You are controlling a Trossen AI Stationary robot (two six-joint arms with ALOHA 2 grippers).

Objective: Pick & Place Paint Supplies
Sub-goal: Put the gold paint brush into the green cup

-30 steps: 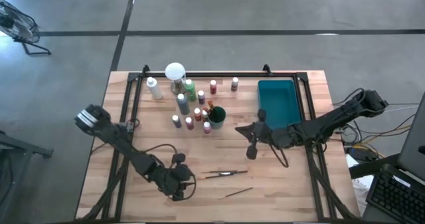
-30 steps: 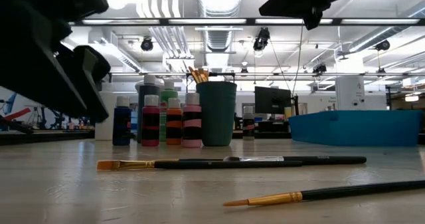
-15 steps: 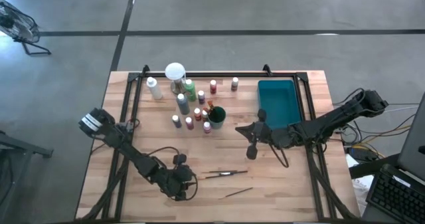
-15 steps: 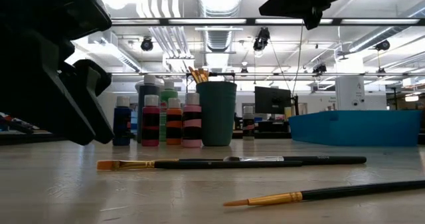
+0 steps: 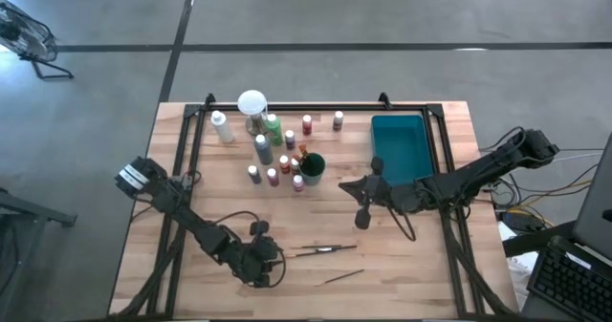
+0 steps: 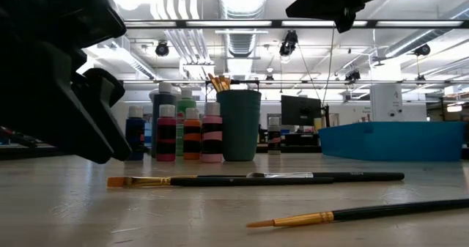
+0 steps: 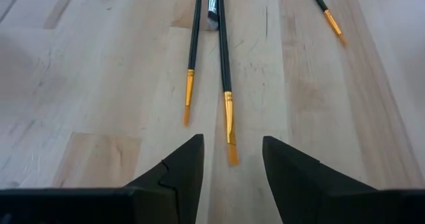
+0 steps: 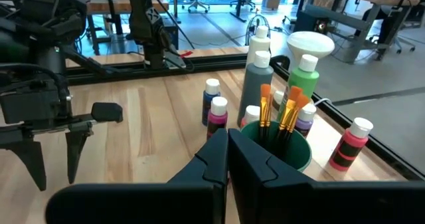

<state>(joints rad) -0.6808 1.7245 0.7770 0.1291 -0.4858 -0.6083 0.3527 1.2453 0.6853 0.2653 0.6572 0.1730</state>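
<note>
Two thin dark brushes (image 7: 222, 58) lie side by side on the table, and a third brush (image 7: 324, 11) lies apart from them; they also show in the high view (image 5: 325, 250). My left gripper (image 7: 232, 161) is open, low over the table. Its fingers stand on either side of one brush's orange bristle tip (image 7: 232, 152) and touch nothing that I can see. Several white-capped paint bottles (image 5: 273, 150) stand at the far middle. My right gripper (image 8: 228, 147) is shut and empty, above the table (image 5: 361, 212) near the teal tray (image 5: 400, 148).
A green cup (image 5: 312, 169) holding orange-tipped brushes (image 8: 279, 114) stands among the bottles. A round white-topped object (image 5: 251, 103) stands behind them. In the low view the cup (image 6: 238, 124) and bottles (image 6: 183, 133) stand behind the lying brushes (image 6: 256, 179).
My left gripper has gone down toward the table and a little toward the brushes' bristle ends, staying open. The brushes have not moved.
</note>
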